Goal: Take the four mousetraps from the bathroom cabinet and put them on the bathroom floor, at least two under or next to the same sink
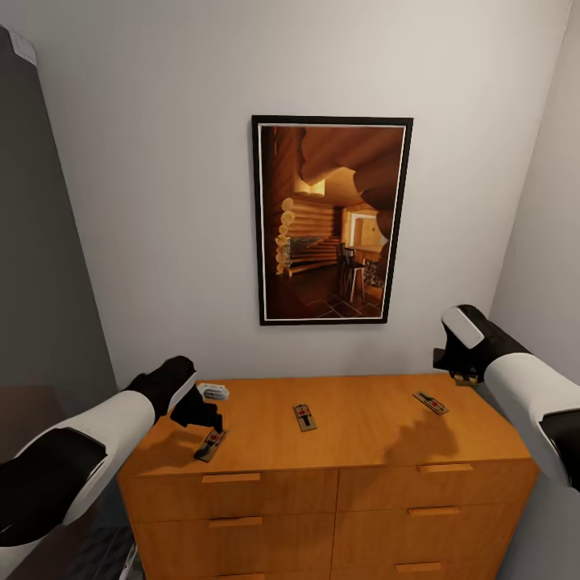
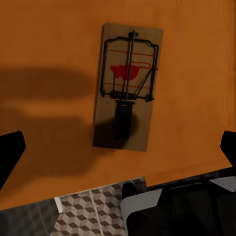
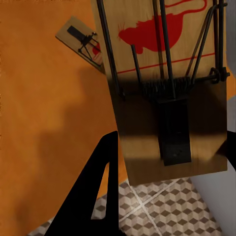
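Observation:
The orange-brown cabinet (image 1: 362, 427) stands against the wall in front of me. Three dark mousetraps lie on its top: one at the front left (image 1: 210, 445), one in the middle (image 1: 304, 416), one toward the right (image 1: 431, 403). My left gripper (image 1: 201, 415) hovers open just above the front-left mousetrap (image 2: 127, 86), its fingers (image 2: 11, 152) spread wide to either side. My right gripper (image 1: 463, 370) is raised over the cabinet's back right corner, shut on a further mousetrap (image 3: 162, 88). The cube-pattern bathroom floor (image 3: 162, 211) shows below the cabinet's edge.
A small pale piece shows at the cabinet's back left, part of my left gripper. A framed picture (image 1: 330, 219) hangs on the wall above. A side wall (image 1: 540, 242) closes in on the right and a dark grey panel (image 1: 40, 282) on the left.

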Robot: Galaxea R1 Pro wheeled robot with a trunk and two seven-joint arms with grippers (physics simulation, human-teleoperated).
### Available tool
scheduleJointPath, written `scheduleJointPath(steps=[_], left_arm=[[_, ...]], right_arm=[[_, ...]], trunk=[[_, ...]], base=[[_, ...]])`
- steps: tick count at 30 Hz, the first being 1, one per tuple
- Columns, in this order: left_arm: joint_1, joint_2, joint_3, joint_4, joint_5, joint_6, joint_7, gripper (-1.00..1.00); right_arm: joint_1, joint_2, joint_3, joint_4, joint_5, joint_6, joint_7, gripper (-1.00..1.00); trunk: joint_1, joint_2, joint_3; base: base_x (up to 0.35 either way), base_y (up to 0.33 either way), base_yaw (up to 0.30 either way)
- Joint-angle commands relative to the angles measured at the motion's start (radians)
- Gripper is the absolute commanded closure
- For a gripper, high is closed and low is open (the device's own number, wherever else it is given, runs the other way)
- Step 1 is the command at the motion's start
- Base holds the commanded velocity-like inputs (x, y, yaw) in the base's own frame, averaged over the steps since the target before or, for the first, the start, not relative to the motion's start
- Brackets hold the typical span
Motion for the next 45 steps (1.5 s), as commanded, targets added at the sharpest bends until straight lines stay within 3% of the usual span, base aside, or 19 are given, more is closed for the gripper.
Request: scheduleJointPath(steps=[1, 12, 18, 23, 27, 30, 37, 45], left_arm=[[-0.001, -0.001, -0.008, -0.001, 0.007, 0.004, 0.0, -1.0], [-0.001, -0.014, -0.008, 0.006, -0.061, 0.004, -0.005, -1.0], [-0.001, -0.014, -0.01, 0.006, -0.082, 0.003, -0.067, -1.0], [-0.001, -0.014, -0.011, 0.005, -0.141, 0.003, -0.094, -1.0], [-0.001, -0.014, -0.011, 0.005, -0.168, 0.003, -0.118, -1.0], [-0.001, -0.015, -0.011, 0.005, -0.178, 0.003, -0.139, -1.0], [-0.001, -0.014, -0.012, 0.005, -0.187, 0.003, -0.164, -1.0], [-0.001, -0.013, -0.012, 0.005, -0.188, 0.003, -0.168, -1.0]], right_arm=[[-0.002, -0.001, 0.007, -0.001, -0.012, 0.004, -0.009, 1.0], [-0.009, -0.002, 0.008, -0.002, -0.012, 0.004, -0.009, 1.0], [-0.014, -0.002, 0.009, -0.001, -0.012, 0.004, -0.009, 1.0], [-0.021, -0.003, 0.009, -0.001, -0.012, 0.004, -0.009, 1.0], [-0.024, -0.002, 0.009, -0.001, -0.012, 0.004, -0.009, 1.0], [-0.026, -0.002, 0.009, -0.001, -0.012, 0.004, -0.01, 1.0], [-0.027, -0.002, 0.009, -0.001, -0.012, 0.004, -0.009, 1.0], [-0.027, -0.002, 0.009, -0.001, -0.012, 0.004, -0.009, 1.0]], trunk=[[0.0, -0.002, -0.002], [0.0, -0.002, -0.002], [0.0, -0.002, -0.002], [0.0, -0.002, -0.002], [0.0, -0.002, -0.002], [0.0, -0.002, -0.002], [0.027, -0.051, -0.024], [0.027, -0.051, -0.024]], base=[[0.0, 0.0, 0.0], [0.0, 0.0, 0.0], [0.0, 0.0, 0.0], [0.0, 0.0, 0.0], [0.0, 0.0, 0.0], [0.0, 0.0, 0.0], [0.0, 0.0, 0.0], [0.0, 0.0, 0.0]])
